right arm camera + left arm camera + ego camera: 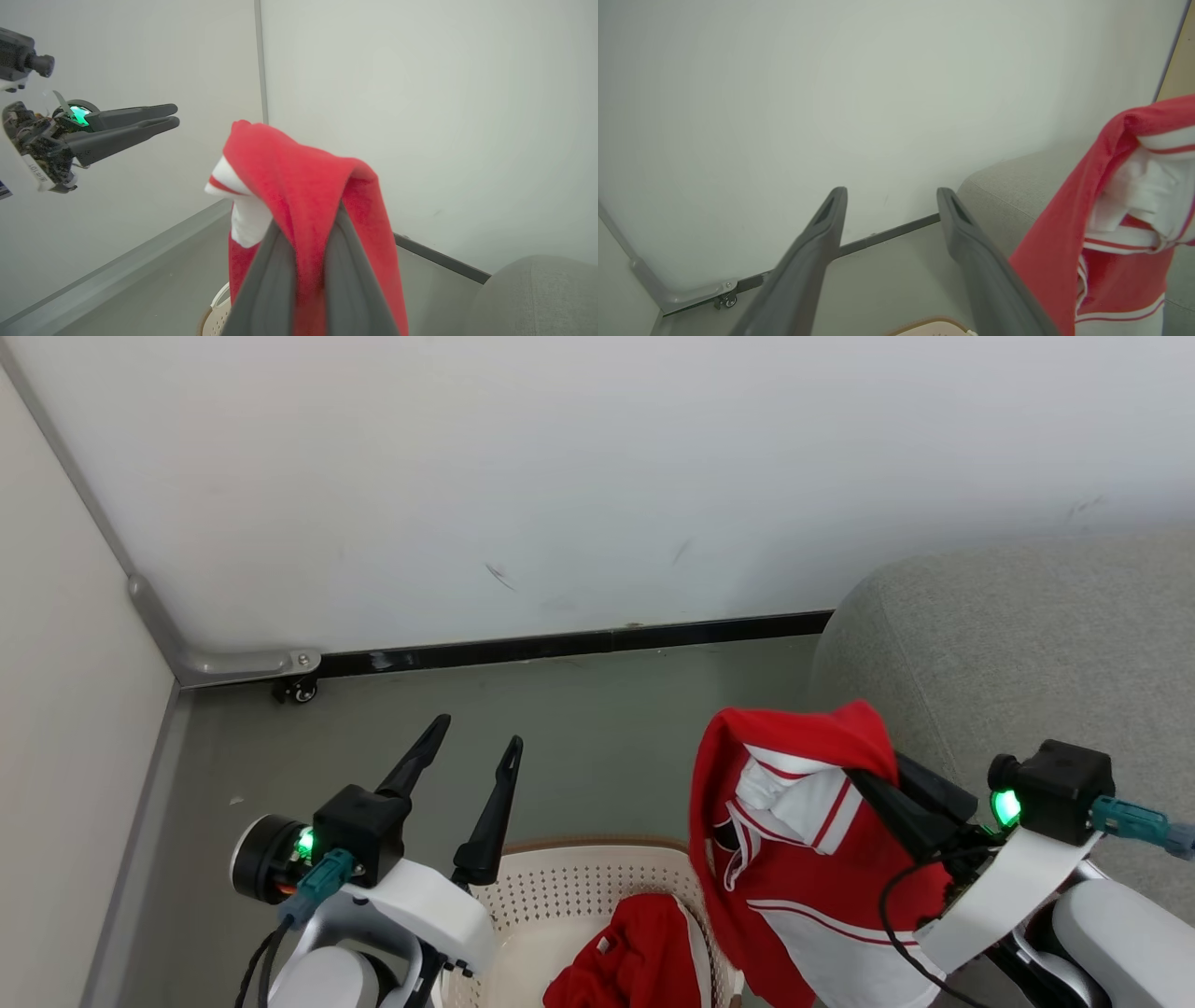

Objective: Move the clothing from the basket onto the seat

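The right fingers (pixel 280 284) are clamped on one red garment (pixel 794 859), which hangs over the basket (pixel 560 887) edge just beside the seat (pixel 1008 644). The left fingers (pixel 492 812) stand wide apart, empty. Best to carry the load right, well over the seat, hem clear of the basket, then let go. A second garment (pixel 625 952) lies in the basket

Soft cloth clothing (pixel 803 887), perforated plastic basket (pixel 560 896)
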